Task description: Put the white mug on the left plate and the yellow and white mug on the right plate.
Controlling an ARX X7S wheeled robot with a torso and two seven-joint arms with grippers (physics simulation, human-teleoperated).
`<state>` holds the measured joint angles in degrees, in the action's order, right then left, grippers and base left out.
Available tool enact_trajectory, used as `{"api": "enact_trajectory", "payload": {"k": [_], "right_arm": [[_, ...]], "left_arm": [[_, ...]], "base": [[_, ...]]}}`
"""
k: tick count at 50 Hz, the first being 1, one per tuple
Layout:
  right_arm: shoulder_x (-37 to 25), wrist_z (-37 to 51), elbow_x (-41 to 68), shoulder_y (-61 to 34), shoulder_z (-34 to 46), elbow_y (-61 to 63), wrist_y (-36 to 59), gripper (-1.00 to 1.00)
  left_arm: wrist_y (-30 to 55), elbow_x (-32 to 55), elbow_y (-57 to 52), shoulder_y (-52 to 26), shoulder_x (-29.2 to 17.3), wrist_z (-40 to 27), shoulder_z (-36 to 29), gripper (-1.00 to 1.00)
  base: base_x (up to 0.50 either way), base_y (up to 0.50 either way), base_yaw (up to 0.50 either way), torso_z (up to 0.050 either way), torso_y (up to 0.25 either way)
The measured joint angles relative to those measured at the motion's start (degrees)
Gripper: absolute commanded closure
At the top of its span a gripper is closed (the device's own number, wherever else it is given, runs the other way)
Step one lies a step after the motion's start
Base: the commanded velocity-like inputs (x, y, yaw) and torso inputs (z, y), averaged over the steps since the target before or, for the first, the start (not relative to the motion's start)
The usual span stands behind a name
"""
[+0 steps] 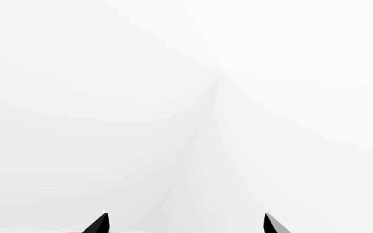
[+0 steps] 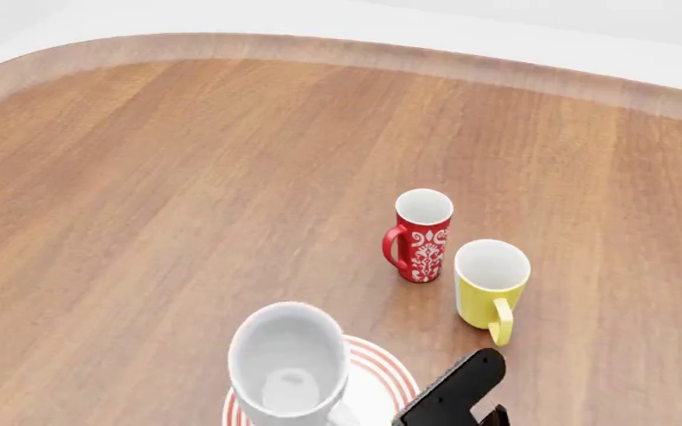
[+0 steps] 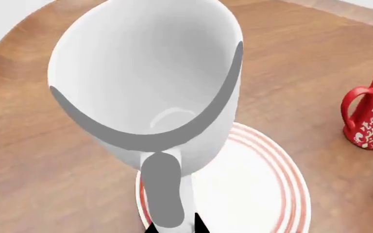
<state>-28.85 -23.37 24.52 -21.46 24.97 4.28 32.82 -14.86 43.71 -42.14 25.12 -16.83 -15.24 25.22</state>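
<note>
Left wrist view: only two black fingertips of the left gripper show, jaws spread wide apart on nothing, against blank white.

Head view: the white mug stands upright, mouth up, over the plate at the counter's near edge. The yellow mug and the red mug stand just behind. The right gripper is cut off.

Right wrist view: the right jaws clamp the white mug's handle; whether its base touches the plate is hidden.

A wooden table with a rounded, lighter-edged rim fills the head view. Beyond it the surroundings are plain white. Two white walls meet at a faint corner. Lighting is even and diffuse.
</note>
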Motion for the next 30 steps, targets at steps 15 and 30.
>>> {"api": "enact_trajectory", "payload": {"k": [15,30], "right_arm": [[4.3,2.5,1.1,-6.3,-1.8,-9.5,4.0,1.00],[6.3,3.7,0.7,-10.9,-0.7,-14.5,8.0,1.00]], "left_arm": [[0.0,-0.2,-0.3,0.0,-0.2,-0.1,-0.6,-1.00],[0.0,-0.5,-0.4,-0.1,-0.3,0.0,-1.5,-1.00]], "base": [[0.00,0.00,0.00,0.000,0.000],[0.00,0.00,0.00,0.000,0.001]]}}
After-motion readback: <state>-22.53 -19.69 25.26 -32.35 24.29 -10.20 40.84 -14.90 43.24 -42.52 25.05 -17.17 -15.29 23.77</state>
